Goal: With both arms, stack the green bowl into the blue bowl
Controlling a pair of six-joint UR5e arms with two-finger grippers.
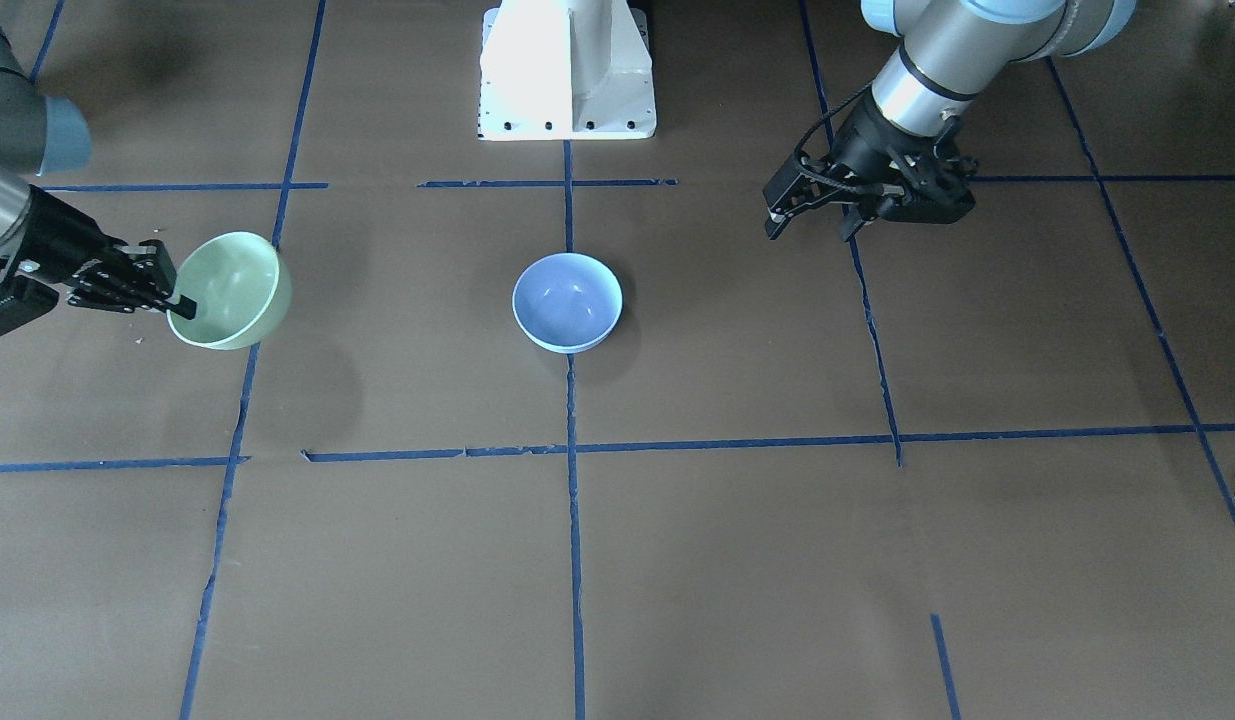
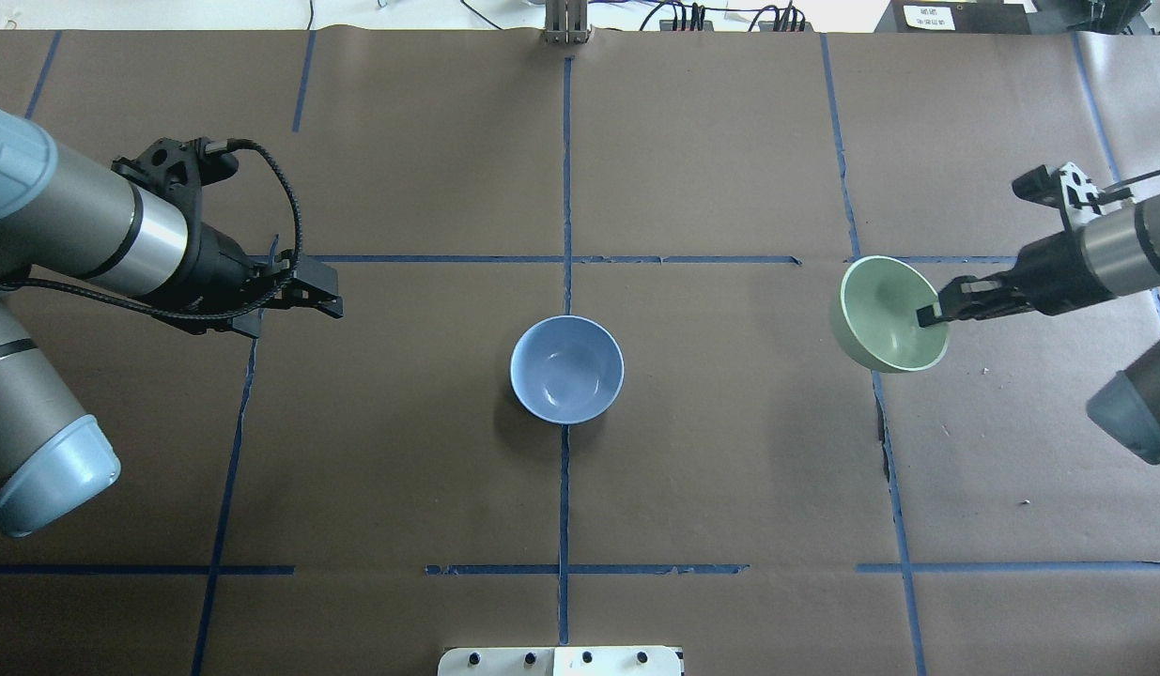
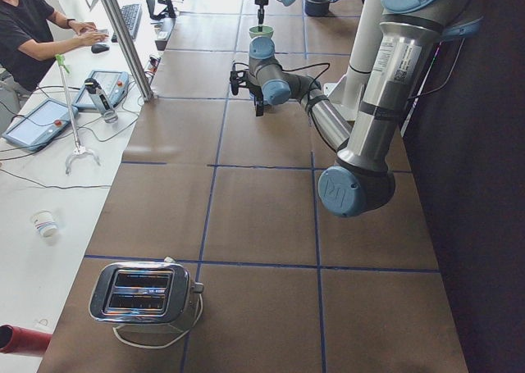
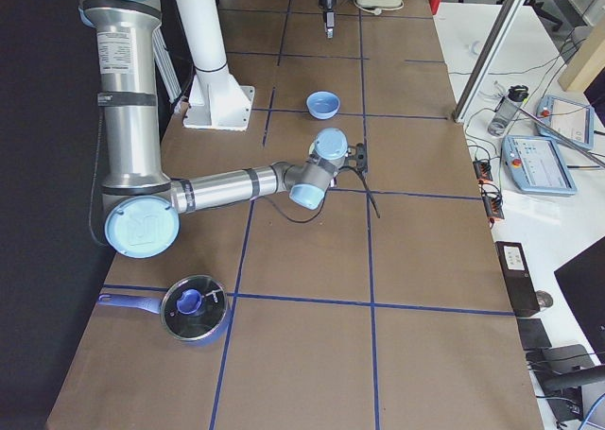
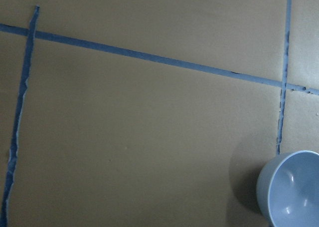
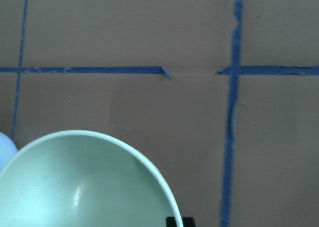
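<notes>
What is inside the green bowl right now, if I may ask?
Only one finger of the right gripper, hooked over the rim of the green bowl; otherwise it is empty. The other finger, outside the wall, is hidden.

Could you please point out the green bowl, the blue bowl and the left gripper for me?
green bowl (image 2: 880, 317), overhead view, inner wall.
blue bowl (image 2: 567, 369), overhead view, inside bottom.
left gripper (image 2: 335, 293), overhead view, midway between its fingers.
</notes>
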